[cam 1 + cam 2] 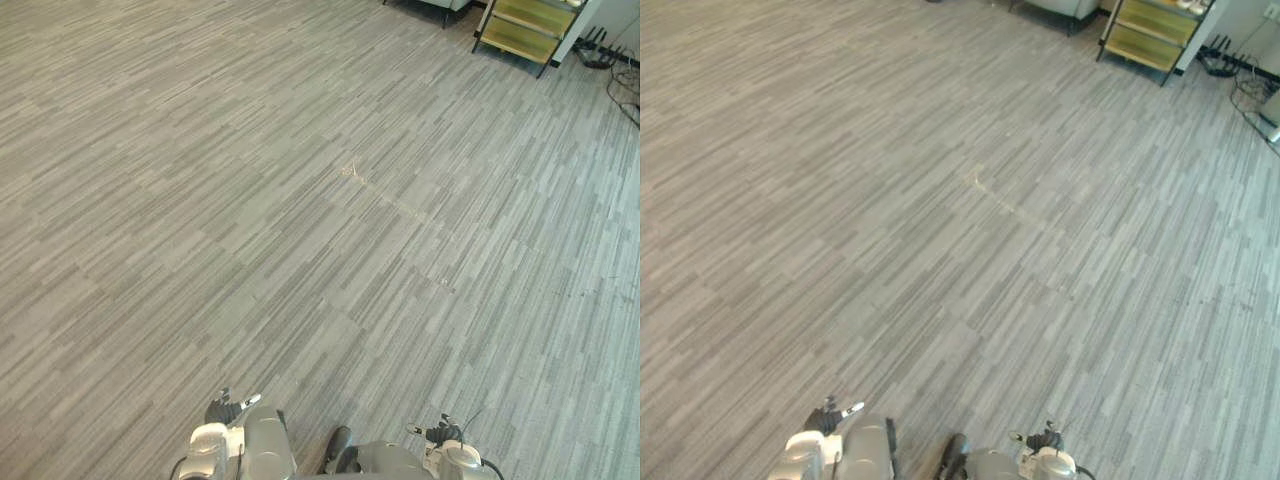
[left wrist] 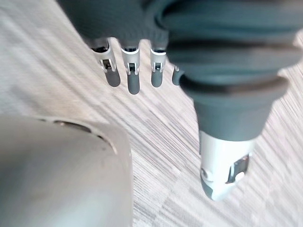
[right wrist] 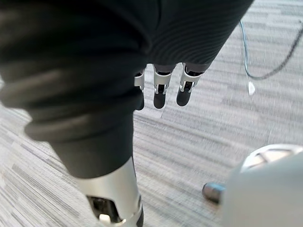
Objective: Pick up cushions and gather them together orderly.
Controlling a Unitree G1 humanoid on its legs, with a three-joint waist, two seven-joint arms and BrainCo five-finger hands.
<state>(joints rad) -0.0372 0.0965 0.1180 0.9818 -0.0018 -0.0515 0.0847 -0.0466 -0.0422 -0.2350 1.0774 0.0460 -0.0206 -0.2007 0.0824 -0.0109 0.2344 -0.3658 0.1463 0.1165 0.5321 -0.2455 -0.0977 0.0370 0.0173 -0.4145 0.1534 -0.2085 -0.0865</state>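
**First spotter:** Your left hand (image 2: 133, 80) hangs over the grey striped carpet (image 1: 300, 200). Its fingers are straight and a little apart, and the thumb (image 2: 222, 165) points down on its own, well clear of them. There is nothing in its grasp and bare carpet beneath it.

**Second spotter:** Your right hand (image 3: 159, 92) is much the same. It is slack, with the fingers straight in a row and the thumb (image 3: 113, 194) apart from them. It holds nothing, and the same carpet lies under it.

**First spotter:** Where the cushions are, you cannot tell from these views.

**Second spotter:** Far ahead of your right hand and off to its outer side, you have a dark-framed rack (image 1: 528, 28) with yellow-green shelves. Just past the rack on that side, some dark cables (image 1: 1245, 85) lie on the floor.

**First spotter:** Ahead of both hands, about midway to that rack, there is a pale scuff (image 1: 352, 170) on the carpet.
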